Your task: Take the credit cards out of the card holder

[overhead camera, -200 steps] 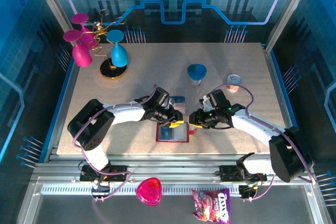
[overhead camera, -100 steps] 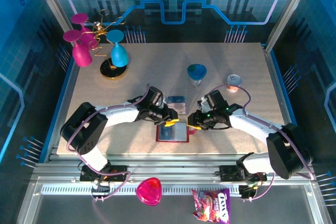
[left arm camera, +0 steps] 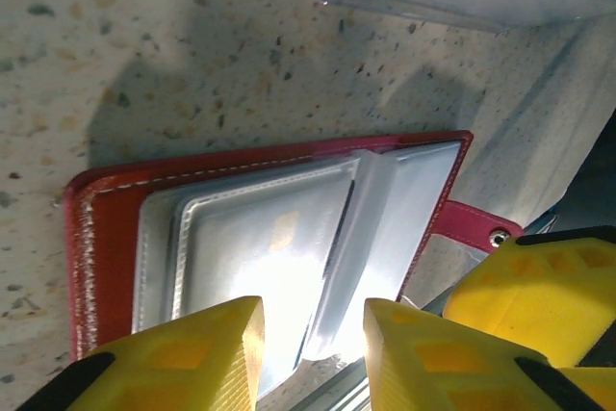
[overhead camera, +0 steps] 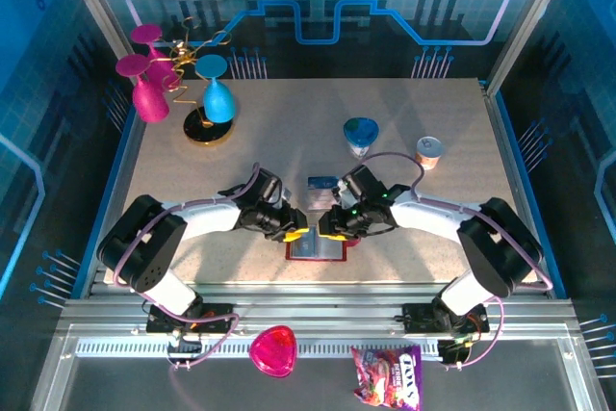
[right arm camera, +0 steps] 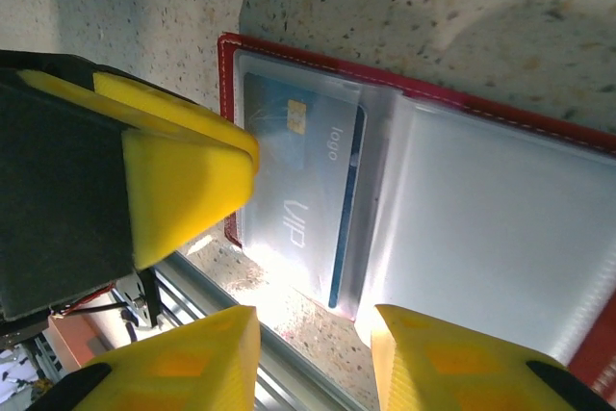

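Two grippers crowd the open card holder [overhead camera: 316, 247], which lies at the near middle of the table [overhead camera: 433, 122]. Your left gripper [left arm camera: 313, 353] and right gripper [right arm camera: 313, 363] both stand part open with nothing held. A blue card [right arm camera: 306, 190] sits in a clear pocket, its long axis pointing into the right jaws' gap and its short end just ahead of them. The right arm looks nearer for the pull, while the left waits at the holder's edge beside the card
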